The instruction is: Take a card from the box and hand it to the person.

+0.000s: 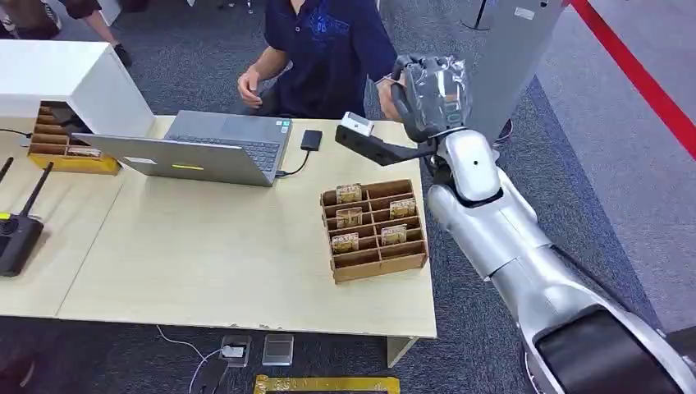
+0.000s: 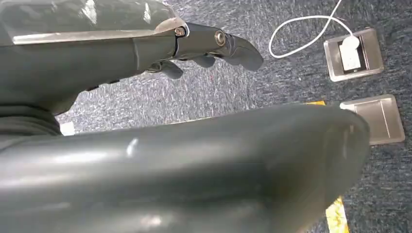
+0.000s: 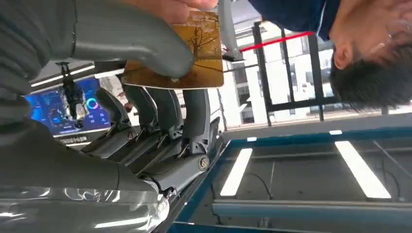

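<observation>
My right hand (image 1: 427, 94) is raised past the far right corner of the table, level with the seated person (image 1: 328, 49). The right wrist view shows that hand (image 3: 121, 145) pinching a brown picture card (image 3: 194, 53) between the thumb (image 3: 145, 43) and the fingers (image 3: 194, 116). The person's fingers (image 3: 170, 5) touch the card's edge, and their hand (image 1: 384, 90) is right beside mine. The cardboard card box (image 1: 373, 254) sits on the table below my arm, with several cards standing in its slots. My left hand (image 2: 209, 46) hangs over the carpet, holding nothing, its fingers loosely extended.
An open laptop (image 1: 205, 148) and a small black device (image 1: 311, 139) lie on the far side of the table. A black router (image 1: 16, 234) and a yellow-based card box (image 1: 66, 152) are at the left. Floor sockets (image 1: 254, 350) lie below the table's front edge.
</observation>
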Action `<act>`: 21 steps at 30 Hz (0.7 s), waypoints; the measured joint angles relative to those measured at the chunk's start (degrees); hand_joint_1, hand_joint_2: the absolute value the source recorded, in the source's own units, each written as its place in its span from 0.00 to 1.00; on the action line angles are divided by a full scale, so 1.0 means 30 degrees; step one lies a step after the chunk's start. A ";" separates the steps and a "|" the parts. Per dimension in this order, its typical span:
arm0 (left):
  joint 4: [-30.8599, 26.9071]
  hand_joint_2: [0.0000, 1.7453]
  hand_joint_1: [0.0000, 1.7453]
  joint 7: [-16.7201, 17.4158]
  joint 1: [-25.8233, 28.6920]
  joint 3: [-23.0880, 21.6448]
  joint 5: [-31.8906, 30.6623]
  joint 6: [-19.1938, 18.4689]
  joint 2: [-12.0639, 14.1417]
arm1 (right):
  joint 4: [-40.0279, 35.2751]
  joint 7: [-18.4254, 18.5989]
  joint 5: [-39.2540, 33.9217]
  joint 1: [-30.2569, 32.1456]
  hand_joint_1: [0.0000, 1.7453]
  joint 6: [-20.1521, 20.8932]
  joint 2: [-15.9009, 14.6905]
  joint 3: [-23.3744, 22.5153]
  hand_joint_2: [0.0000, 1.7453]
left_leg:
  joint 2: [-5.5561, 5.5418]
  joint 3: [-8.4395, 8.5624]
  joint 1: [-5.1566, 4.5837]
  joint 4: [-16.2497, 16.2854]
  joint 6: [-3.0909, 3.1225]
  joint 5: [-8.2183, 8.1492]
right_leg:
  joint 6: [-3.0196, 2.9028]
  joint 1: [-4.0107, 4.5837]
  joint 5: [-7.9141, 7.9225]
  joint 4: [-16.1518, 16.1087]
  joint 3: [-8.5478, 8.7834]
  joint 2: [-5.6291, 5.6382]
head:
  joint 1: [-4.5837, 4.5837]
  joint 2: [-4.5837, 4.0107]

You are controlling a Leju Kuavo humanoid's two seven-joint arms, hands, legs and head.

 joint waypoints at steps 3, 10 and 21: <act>0.0000 0.00 0.00 0.0000 -0.0007 -0.0029 0.0000 0.0066 0.0000 | 0.1195 0.0080 0.0175 0.0003 0.83 -0.0022 0.0401 0.0073 1.00 | 0.0002 -0.0001 0.0000 0.0000 0.0000 0.0000 | 0.0000 -0.0001 0.0000 -0.0001 0.0000 0.0002 | 0.0000 -0.0007; 0.0000 0.00 0.00 0.0022 0.0003 -0.0036 0.0007 0.0190 0.0066 | 0.2819 0.0262 0.0459 0.0244 0.00 0.0372 0.0794 0.0168 1.00 | 0.0004 -0.0027 -0.0002 0.0001 0.0000 -0.0002 | 0.0001 -0.0002 0.0001 -0.0002 -0.0032 0.0009 | 0.0007 0.0000; 0.0000 0.00 0.00 0.0029 0.0013 -0.0029 0.0087 0.0364 0.0087 | 0.3831 -0.0058 -0.0341 0.0333 0.00 0.0219 0.1253 0.0211 0.00 | 0.0006 -0.0040 0.0000 0.0000 -0.0001 0.0001 | 0.0000 0.0000 0.0001 -0.0001 -0.0051 0.0009 | 0.0000 -0.0007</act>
